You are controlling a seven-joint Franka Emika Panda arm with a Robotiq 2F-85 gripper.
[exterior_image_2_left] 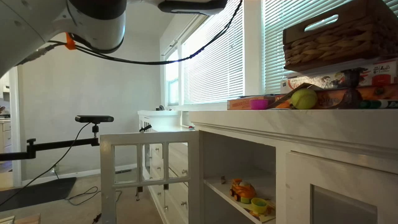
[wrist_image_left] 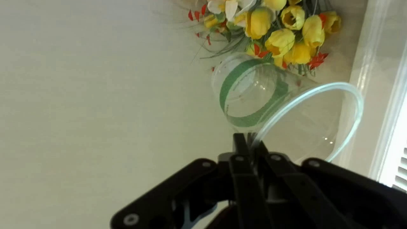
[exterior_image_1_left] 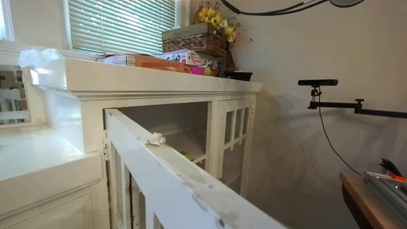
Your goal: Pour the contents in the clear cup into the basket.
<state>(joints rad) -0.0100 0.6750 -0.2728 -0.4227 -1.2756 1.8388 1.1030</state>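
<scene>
Have gripper clamped on side wall of clear cup, right by the rim
See cup slanted in wrist view, base toward flowers, mouth toward blinds
Can't make out contents or true tilt, can't find cup in either exterior view
See basket in both exterior views but not in wrist view, set on white box above orange box, near flowers
Would call this carry or line-up, with no pour showing
Mainly worried about swing or slip of cup during tilt, from thin-looking plastic pinched at one spot on the rim side
Could also squeeze mouth out of round with too much force, sending contents wide
Could dump onto cabinet top by tilting early, for lack of a wrist-view look at basket
Could shove basket by coming in low, given a loose-looking stack of boxes underneath
Could brush flowers with cup base on the way over, with no clear read on the gap
Watch cable hung slack below arm, likely to drag or catch on a big wrist turn
</scene>
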